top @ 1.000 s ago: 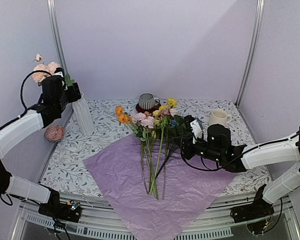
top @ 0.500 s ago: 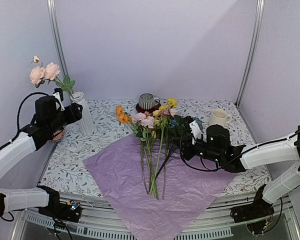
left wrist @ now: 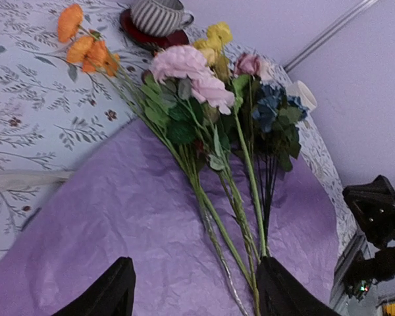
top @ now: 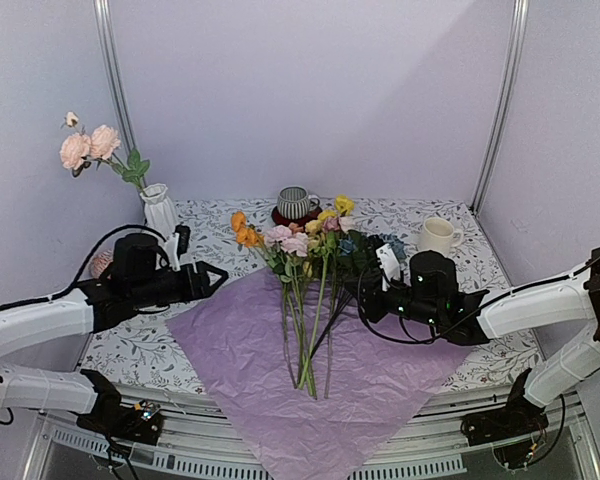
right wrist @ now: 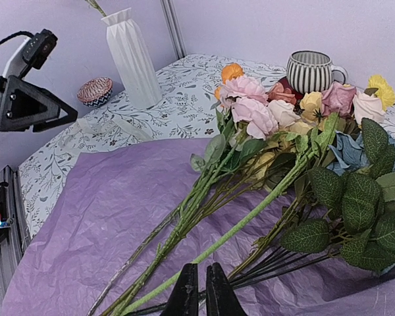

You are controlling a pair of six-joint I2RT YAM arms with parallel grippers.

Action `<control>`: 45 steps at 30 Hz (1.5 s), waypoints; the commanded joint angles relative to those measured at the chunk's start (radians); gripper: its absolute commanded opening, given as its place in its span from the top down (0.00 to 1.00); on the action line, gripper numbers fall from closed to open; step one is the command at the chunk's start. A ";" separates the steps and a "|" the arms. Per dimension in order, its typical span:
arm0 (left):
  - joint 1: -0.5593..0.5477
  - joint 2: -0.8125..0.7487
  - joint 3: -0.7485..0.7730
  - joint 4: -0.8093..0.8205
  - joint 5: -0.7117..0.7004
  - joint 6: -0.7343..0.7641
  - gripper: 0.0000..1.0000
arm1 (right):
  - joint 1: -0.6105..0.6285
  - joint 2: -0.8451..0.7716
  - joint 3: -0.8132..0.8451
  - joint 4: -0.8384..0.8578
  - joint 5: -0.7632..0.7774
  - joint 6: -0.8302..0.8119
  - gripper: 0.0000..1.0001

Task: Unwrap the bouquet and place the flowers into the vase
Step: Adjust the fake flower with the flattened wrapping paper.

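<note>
Flowers [top: 298, 243] on paper [top: 235, 345], right hand [right wrist: 200, 268] seemingly closed

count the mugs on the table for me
2. A grey striped mug on a dark red coaster at the back centre; a cream mug at the back right. Another could hide behind the flowers, though none shows.
</note>
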 commanded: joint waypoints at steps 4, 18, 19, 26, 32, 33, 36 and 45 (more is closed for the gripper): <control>-0.172 0.241 0.062 0.207 0.024 -0.066 0.40 | -0.005 0.009 0.018 0.020 -0.016 0.013 0.92; -0.311 0.656 0.266 0.320 0.029 -0.118 0.53 | -0.005 0.003 0.016 0.017 -0.007 0.005 0.92; -0.312 0.672 0.272 0.323 0.035 -0.121 0.55 | -0.005 0.005 0.017 0.017 -0.008 0.005 0.92; -0.312 0.740 0.291 0.366 0.057 -0.148 0.65 | -0.005 0.006 0.018 0.016 -0.015 0.007 0.91; -0.312 0.783 0.300 0.407 0.090 -0.164 0.66 | -0.004 0.009 0.018 0.015 -0.015 0.008 0.91; -0.311 0.789 0.303 0.409 0.093 -0.163 0.66 | -0.005 0.010 0.021 0.014 -0.015 0.008 0.91; -0.312 0.804 0.315 0.406 0.093 -0.164 0.66 | -0.004 0.012 0.020 0.014 -0.015 0.007 0.91; -0.310 0.824 0.328 0.397 0.064 -0.166 0.84 | -0.004 0.006 0.020 0.011 -0.010 0.007 0.91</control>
